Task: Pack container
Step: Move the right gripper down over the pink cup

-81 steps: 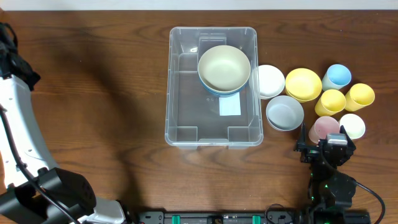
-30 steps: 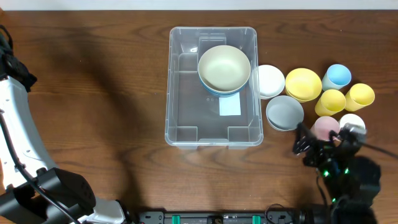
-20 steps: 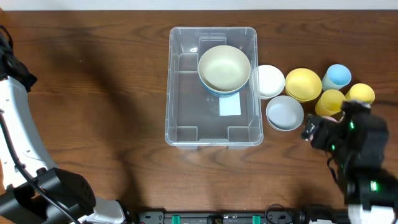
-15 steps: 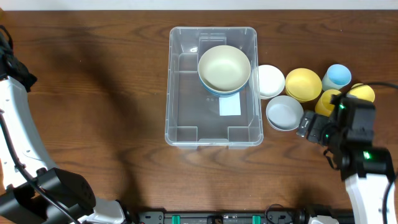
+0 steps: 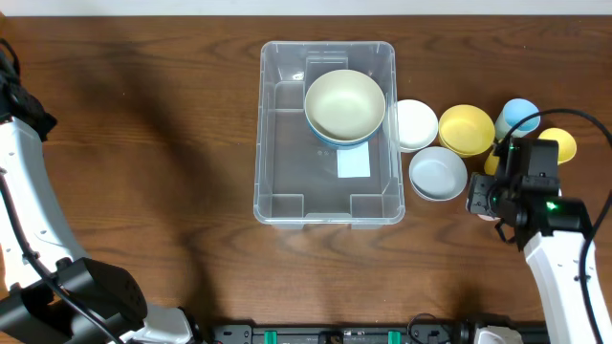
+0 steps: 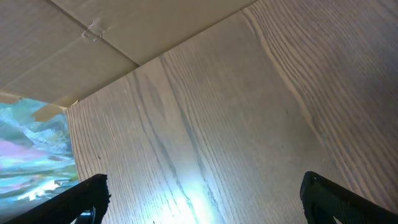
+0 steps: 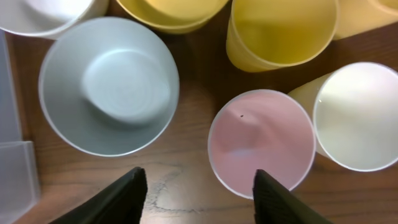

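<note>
The dark brown wooden table (image 5: 143, 143) spreads wide to either side of the right gripper (image 7: 196, 193), its grain plain directly beneath. Beyond the table's far edge runs a thin pale strip (image 5: 143, 7). Facing the left gripper (image 6: 202, 199) is a pale grey wood-grain panel (image 6: 249, 112) with a white glare (image 6: 189, 202) just ahead, and a tan seamed surface (image 6: 74, 37) beyond.
</note>
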